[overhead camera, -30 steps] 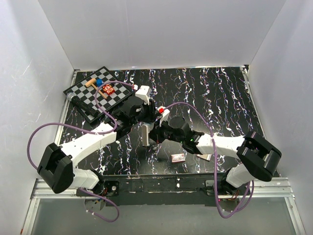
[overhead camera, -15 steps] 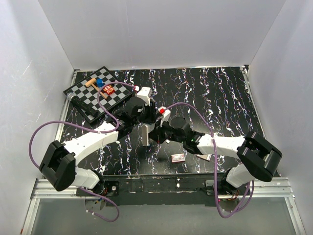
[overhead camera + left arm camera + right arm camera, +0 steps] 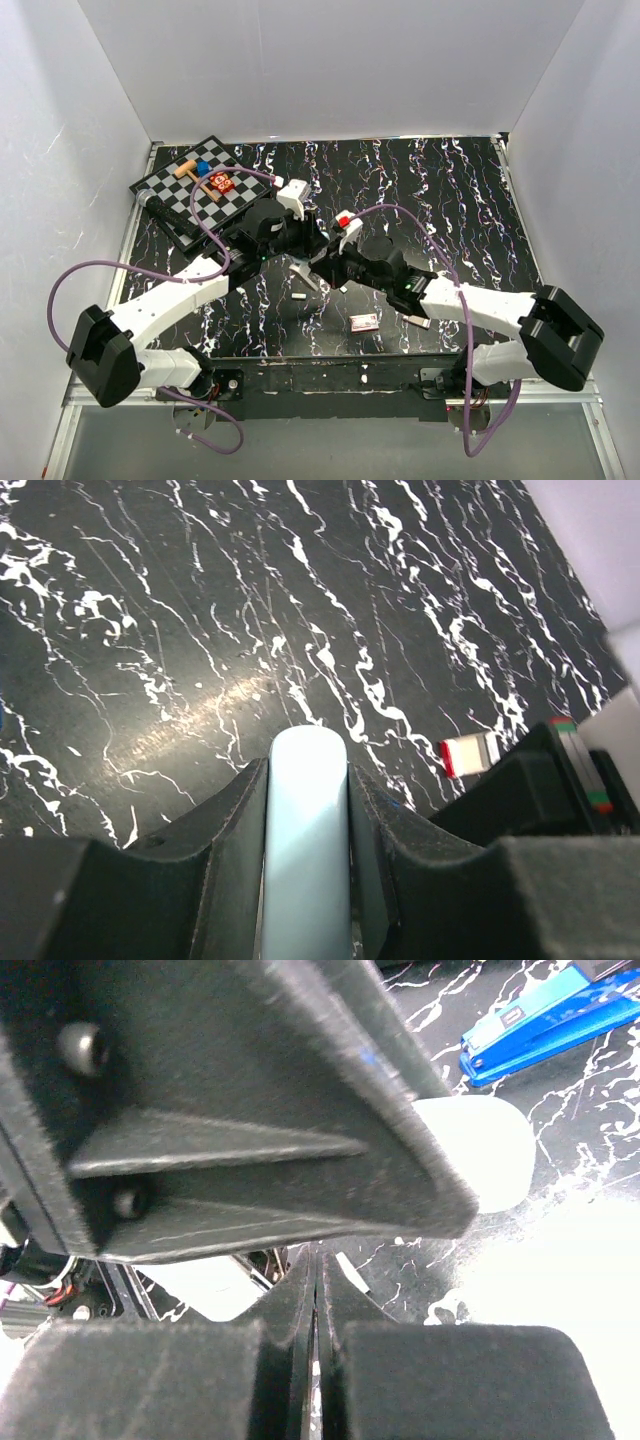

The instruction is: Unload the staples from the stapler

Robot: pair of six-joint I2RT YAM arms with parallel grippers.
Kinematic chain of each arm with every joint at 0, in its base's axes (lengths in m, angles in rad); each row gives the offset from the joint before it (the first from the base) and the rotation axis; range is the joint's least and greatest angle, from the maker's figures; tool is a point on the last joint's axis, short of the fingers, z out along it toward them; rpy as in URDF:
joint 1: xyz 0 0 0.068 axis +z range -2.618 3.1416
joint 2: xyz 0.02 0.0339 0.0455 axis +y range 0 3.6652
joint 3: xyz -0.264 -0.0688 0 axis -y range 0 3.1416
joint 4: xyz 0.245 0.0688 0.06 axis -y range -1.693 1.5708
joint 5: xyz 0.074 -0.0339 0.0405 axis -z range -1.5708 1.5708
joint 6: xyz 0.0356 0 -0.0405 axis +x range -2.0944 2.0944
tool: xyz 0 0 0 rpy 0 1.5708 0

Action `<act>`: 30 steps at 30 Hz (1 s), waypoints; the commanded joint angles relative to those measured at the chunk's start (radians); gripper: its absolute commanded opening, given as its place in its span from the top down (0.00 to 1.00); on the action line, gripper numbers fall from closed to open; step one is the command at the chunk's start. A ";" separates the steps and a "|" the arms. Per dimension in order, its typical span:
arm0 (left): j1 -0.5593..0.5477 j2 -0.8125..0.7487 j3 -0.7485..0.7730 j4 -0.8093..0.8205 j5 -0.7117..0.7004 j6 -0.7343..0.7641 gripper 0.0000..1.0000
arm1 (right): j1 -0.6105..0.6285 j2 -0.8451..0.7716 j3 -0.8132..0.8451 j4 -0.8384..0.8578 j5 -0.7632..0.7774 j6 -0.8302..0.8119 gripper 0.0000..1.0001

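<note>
My left gripper [image 3: 298, 252] is shut on the pale light-blue slender piece [image 3: 306, 273], which hangs tilted above the table; in the left wrist view the piece [image 3: 305, 830] sits between the fingers [image 3: 225, 820]. My right gripper [image 3: 326, 263] is shut, just right of that piece, with its jaws pressed together [image 3: 317, 1260]. The dark blue stapler [image 3: 545, 1018] lies on the table at the top right of the right wrist view; the arms hide it in the top view. A tiny whitish staple bar [image 3: 298, 297] lies on the table below the grippers, and also shows in the right wrist view [image 3: 350, 1272].
A small red-and-white flat box [image 3: 364, 321] lies near the front, also in the left wrist view [image 3: 470, 753]. A tan-grey tile [image 3: 421, 321] lies beside the right forearm. A checkerboard [image 3: 180, 205] with small pieces sits at the back left. White walls enclose the table.
The pale piece went from hanging upright to tilted. A small whitish bar now lies on the table below it. The right arm has stretched out and its gripper has shifted slightly right.
</note>
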 commanded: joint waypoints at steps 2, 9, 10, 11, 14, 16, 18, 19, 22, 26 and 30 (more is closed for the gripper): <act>-0.002 -0.100 0.047 -0.013 0.092 0.018 1.00 | 0.003 -0.089 0.021 -0.073 0.071 -0.053 0.99; -0.002 -0.163 0.069 -0.060 0.130 0.038 1.00 | 0.005 -0.209 0.072 -0.276 0.146 -0.097 0.99; -0.004 -0.174 0.069 -0.066 0.129 0.040 1.00 | 0.005 -0.242 0.076 -0.305 0.152 -0.100 0.99; -0.003 -0.183 0.070 -0.071 0.127 0.043 1.00 | 0.005 -0.267 0.081 -0.334 0.157 -0.102 0.99; -0.004 -0.210 0.078 -0.082 0.113 0.051 1.00 | 0.006 -0.335 0.099 -0.424 0.154 -0.102 0.99; -0.002 -0.224 0.078 -0.082 0.101 0.052 1.00 | 0.008 -0.376 0.105 -0.480 0.142 -0.100 0.99; -0.002 -0.234 0.084 -0.082 0.098 0.052 1.00 | 0.010 -0.407 0.111 -0.523 0.114 -0.096 0.99; -0.002 -0.238 0.086 -0.080 0.098 0.052 1.00 | 0.011 -0.418 0.115 -0.544 0.106 -0.091 0.99; -0.003 -0.246 0.092 -0.073 0.095 0.043 1.00 | 0.017 -0.431 0.110 -0.564 0.079 -0.068 0.99; -0.004 -0.260 0.098 -0.054 0.095 0.023 1.00 | 0.026 -0.425 0.098 -0.540 0.042 -0.013 0.99; -0.002 -0.281 0.101 -0.048 0.112 0.017 1.00 | 0.042 -0.404 0.108 -0.495 -0.052 0.053 0.99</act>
